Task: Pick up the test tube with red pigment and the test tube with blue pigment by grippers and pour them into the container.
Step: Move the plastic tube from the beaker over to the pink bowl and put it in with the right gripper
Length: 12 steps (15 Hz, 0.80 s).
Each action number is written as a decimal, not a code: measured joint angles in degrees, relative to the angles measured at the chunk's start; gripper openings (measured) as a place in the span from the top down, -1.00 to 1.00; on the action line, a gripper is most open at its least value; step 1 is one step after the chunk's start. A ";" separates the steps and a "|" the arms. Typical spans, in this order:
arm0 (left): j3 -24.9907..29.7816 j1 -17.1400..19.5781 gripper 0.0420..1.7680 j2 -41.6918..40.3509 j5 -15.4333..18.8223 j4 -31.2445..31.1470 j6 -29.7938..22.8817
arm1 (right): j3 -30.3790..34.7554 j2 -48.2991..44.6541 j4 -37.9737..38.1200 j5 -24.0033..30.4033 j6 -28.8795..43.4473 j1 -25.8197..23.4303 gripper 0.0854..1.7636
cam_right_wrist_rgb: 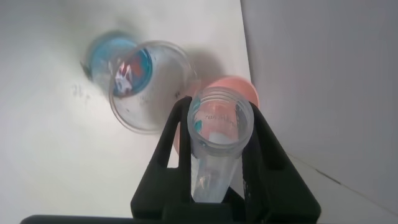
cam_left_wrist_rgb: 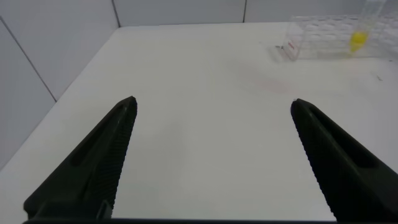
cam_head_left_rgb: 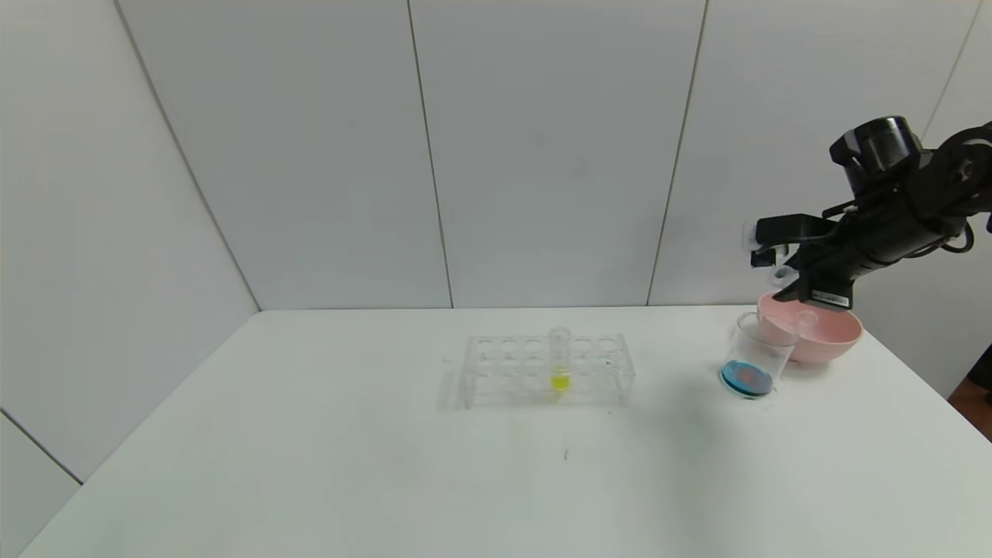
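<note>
My right gripper (cam_head_left_rgb: 775,260) is raised above the container and the pink bowl, shut on a clear test tube (cam_right_wrist_rgb: 221,124) that is tipped mouth-down. The tube (cam_head_left_rgb: 781,273) looks empty, with faint blue traces near its rim. The container (cam_head_left_rgb: 756,349) is a clear cup standing next to the bowl, with blue and orange-red liquid at its bottom. In the right wrist view the container (cam_right_wrist_rgb: 149,87) lies just beyond the tube's mouth. No tube with red liquid shows. My left gripper (cam_left_wrist_rgb: 214,102) is open and empty over bare table, outside the head view.
The pink bowl (cam_head_left_rgb: 833,337) stands at the far right, behind the container, with a clear tube-like end (cam_head_left_rgb: 806,318) showing inside it. A clear tube rack (cam_head_left_rgb: 496,364) at the table's middle holds a tube with yellow liquid (cam_head_left_rgb: 559,360). The wall is close behind.
</note>
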<state>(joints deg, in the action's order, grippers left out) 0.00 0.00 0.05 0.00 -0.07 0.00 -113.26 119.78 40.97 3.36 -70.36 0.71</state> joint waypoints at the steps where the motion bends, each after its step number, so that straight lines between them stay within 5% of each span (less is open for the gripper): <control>1: 0.00 0.00 -1.00 0.00 0.00 0.00 0.00 | 0.01 0.00 -0.63 3.41 2.86 -1.08 0.48; 7: 0.00 0.00 -1.00 0.00 0.00 0.00 0.02 | 3.23 -1.21 -5.45 21.54 26.62 -2.99 0.48; 12: 0.00 0.00 -1.00 0.00 0.00 -0.02 0.00 | 21.59 -5.84 -39.39 26.93 44.64 -2.99 0.48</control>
<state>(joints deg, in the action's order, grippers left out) 0.00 0.00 0.05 0.00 -0.10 0.00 -91.67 113.95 1.58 30.29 -25.72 -2.28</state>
